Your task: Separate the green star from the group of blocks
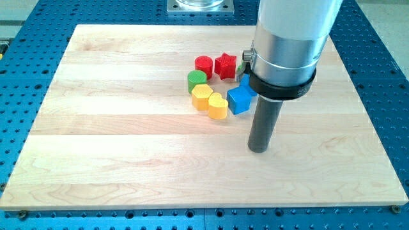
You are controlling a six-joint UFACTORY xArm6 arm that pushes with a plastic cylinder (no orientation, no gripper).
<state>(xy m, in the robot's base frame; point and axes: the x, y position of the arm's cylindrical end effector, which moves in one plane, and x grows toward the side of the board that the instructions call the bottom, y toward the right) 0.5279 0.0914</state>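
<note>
The blocks sit in a tight ring on the wooden board [128, 128], above its middle. Only a sliver of the green star [241, 68] shows at the ring's right; the arm's body hides the rest. A red star [225, 65] lies to its left, then a red cylinder [203, 65]. A green cylinder [197, 80] is below those. Two yellow blocks [202, 96] [217, 106] form the lower edge. A blue cube [239, 99] lies at the lower right, with another blue block [245, 81] partly hidden above it. My tip [258, 151] rests on the board below and right of the blue cube, apart from it.
The arm's wide silver and black body [284, 57] covers the ring's right side. The board lies on a blue perforated table [25, 64]. A metal base plate [200, 6] sits at the view's top.
</note>
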